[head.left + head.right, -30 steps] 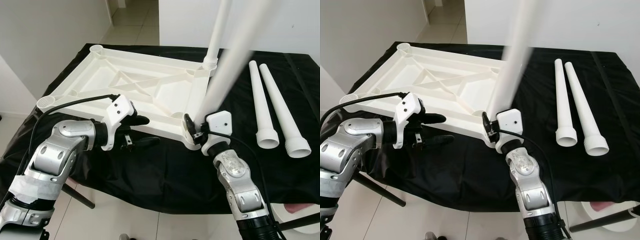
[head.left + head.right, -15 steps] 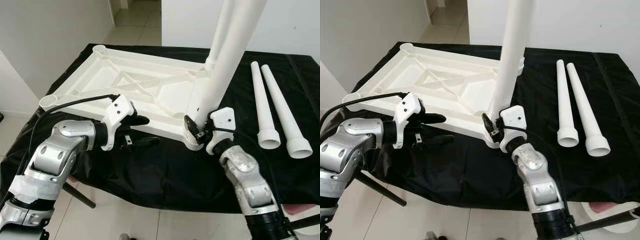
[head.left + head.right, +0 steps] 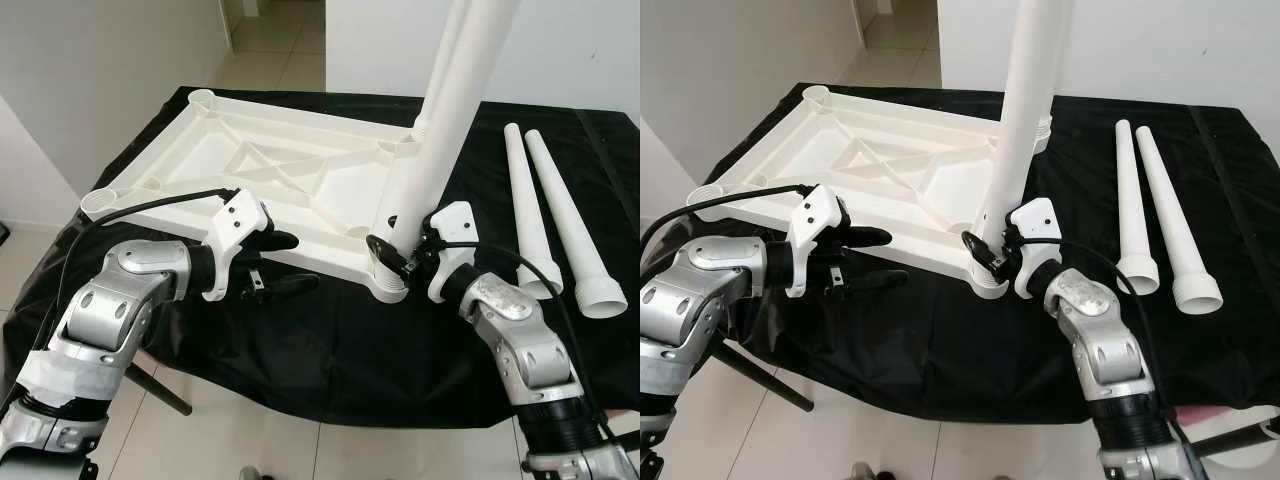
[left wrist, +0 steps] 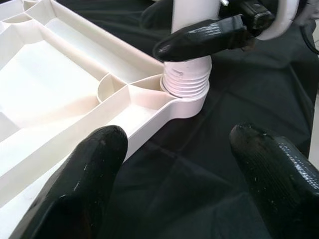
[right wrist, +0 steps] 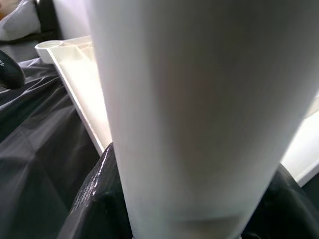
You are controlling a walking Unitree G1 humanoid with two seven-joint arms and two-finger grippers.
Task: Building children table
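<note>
The white plastic tabletop (image 3: 250, 170) lies upside down on a black cloth. My right gripper (image 3: 400, 255) is shut on a long white leg (image 3: 445, 120) just above the near right corner socket (image 3: 388, 285). The leg stands nearly upright there, and its threaded end (image 4: 185, 82) sits in the socket with threads showing. A second leg (image 3: 424, 115) stands in the far right corner. My left gripper (image 3: 303, 261) is open at the tabletop's front edge, left of that socket, with its fingers (image 4: 84, 174) apart. The held leg (image 5: 199, 99) is blurred in the right wrist view.
Two loose white legs (image 3: 525, 210) (image 3: 570, 225) lie side by side on the cloth (image 3: 330, 340) to the right. The cloth-covered table ends just in front of me, above tiled floor (image 3: 250, 450). Walls stand at the left and behind.
The held leg is still nearly upright over the near right socket. My right arm has moved right around its base. The left arm has not moved.
</note>
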